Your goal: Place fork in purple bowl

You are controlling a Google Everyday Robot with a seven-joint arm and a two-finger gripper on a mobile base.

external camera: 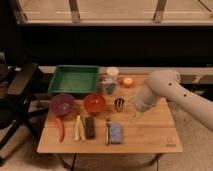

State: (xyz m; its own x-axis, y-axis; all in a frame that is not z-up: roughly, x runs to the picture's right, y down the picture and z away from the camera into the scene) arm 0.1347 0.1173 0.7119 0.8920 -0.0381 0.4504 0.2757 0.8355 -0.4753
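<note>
Gripper, grip state can't tell, prob. well above table near small metal cup; purple bowl well apart.

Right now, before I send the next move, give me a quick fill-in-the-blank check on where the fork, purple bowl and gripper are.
1. The fork lies on the table, right beside the ___ pad.
2. The purple bowl sits in front of the ___ tray.
3. The gripper hangs by the small metal cup, on the far side of the orange-red bowl from the ___ bowl.
Missing words: blue; green; purple.
</note>
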